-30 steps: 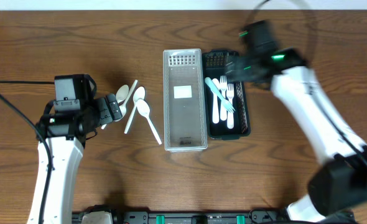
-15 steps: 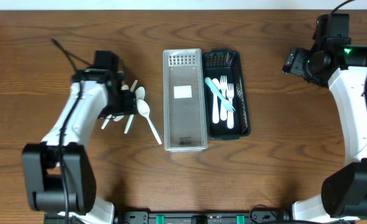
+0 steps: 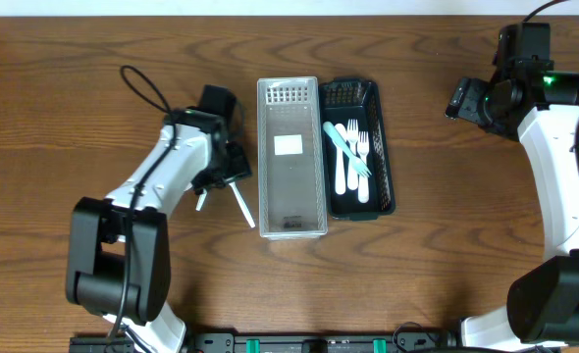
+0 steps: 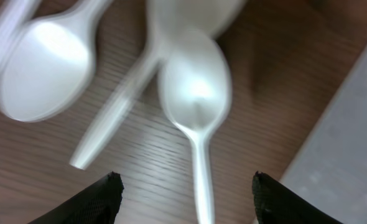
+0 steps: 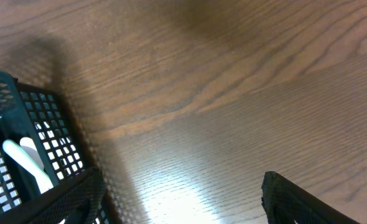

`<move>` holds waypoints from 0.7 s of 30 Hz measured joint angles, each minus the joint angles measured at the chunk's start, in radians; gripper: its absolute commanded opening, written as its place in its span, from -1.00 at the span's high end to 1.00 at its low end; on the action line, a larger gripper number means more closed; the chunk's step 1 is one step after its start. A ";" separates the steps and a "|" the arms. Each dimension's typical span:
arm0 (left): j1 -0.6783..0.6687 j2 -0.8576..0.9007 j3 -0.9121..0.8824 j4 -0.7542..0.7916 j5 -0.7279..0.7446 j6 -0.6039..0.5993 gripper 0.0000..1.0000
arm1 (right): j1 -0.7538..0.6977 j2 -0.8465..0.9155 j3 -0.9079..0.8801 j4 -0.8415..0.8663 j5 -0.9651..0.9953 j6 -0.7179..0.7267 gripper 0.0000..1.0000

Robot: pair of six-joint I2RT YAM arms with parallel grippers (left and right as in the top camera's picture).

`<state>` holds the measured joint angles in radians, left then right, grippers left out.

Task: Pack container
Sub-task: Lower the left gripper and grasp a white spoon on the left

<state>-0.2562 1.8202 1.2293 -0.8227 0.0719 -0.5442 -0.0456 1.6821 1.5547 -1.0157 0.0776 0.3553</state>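
Observation:
White plastic spoons [image 4: 195, 93] lie on the wood table just left of the clear container [image 3: 291, 157]. My left gripper [image 3: 227, 169] is open and hovers right over them; in the left wrist view one spoon's handle [image 4: 201, 186] runs between the two fingertips [image 4: 186, 196]. The dark mesh container [image 3: 360, 147] holds white forks and a teal one [image 3: 346, 149]. My right gripper [image 3: 463, 99] is open and empty over bare table to the right of the mesh container [image 5: 22, 155]; its fingertips [image 5: 183, 199] show in the right wrist view.
The clear container's edge shows at the right of the left wrist view [image 4: 351, 149]. A black cable [image 3: 142, 83] loops above the left arm. The table's back edge runs along the top.
The left arm has swung right and down onto the spoons, now covering most of them. The right arm pulled back from the mesh container to the right within the last second and has since held still.

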 measured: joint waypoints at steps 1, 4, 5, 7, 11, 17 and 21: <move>-0.015 0.010 0.000 0.002 0.000 -0.018 -0.40 | 0.000 0.000 0.000 -0.003 0.000 0.000 -0.67; -0.030 0.050 0.000 0.005 0.000 -0.059 -0.39 | 0.000 0.000 0.000 -0.015 0.000 0.000 -0.66; -0.030 0.069 0.000 0.005 0.000 -0.070 -0.39 | 0.000 0.000 0.000 -0.019 0.000 0.000 -0.64; -0.029 0.102 0.000 0.008 -0.001 -0.087 -0.34 | 0.000 0.000 0.000 -0.024 0.000 0.000 -0.64; -0.028 0.135 0.005 0.017 0.000 -0.112 0.07 | 0.000 0.000 0.000 -0.027 0.000 0.000 -0.63; -0.028 0.140 0.010 0.016 0.003 -0.119 0.88 | 0.000 0.000 0.000 -0.035 -0.002 0.000 -0.62; -0.028 0.137 0.010 0.007 0.000 -0.105 0.88 | 0.000 0.000 0.000 -0.035 -0.002 0.000 -0.61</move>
<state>-0.2844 1.9575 1.2392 -0.8154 0.0719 -0.6487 -0.0456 1.6821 1.5547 -1.0508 0.0757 0.3553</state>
